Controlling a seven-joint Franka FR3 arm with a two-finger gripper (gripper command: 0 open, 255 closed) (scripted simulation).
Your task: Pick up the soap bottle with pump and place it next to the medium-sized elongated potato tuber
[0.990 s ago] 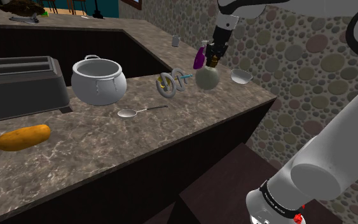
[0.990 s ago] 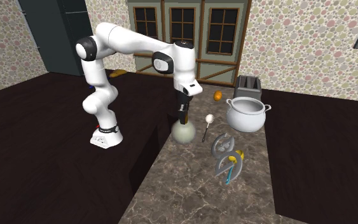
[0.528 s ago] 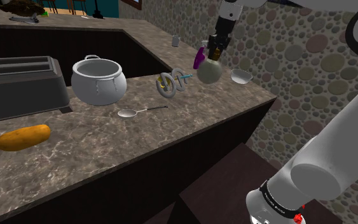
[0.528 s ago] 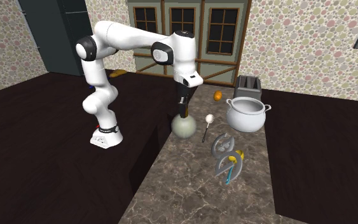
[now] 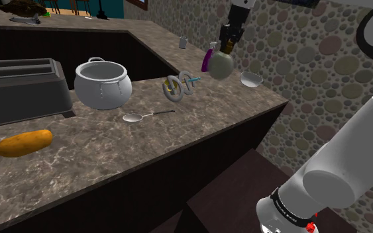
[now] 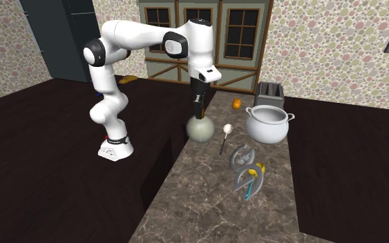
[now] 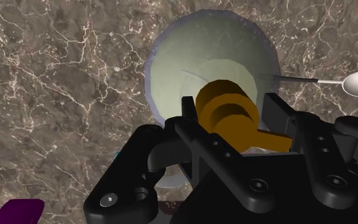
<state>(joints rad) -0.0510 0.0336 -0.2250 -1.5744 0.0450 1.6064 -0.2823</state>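
Gripper (image 5: 228,47) clamped on orange pump neck of round soap bottle (image 5: 220,67), upper centre; bottle hangs clear of desk (image 5: 178,142) for carry toward potato (image 5: 24,142), lower left.

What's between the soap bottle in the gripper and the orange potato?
In the shoulder view: a ring-shaped utensil, a spoon and a white pot, between soap bottle and potato.

pot (image 5: 103,86), spoon (image 5: 138,117) between, bare counter (image 5: 99,151) near potato (image 5: 24,142)

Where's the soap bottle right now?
The soap bottle hangs from the tool in the shoulder view's upper middle, above the counter, between a purple item and a small bowl.
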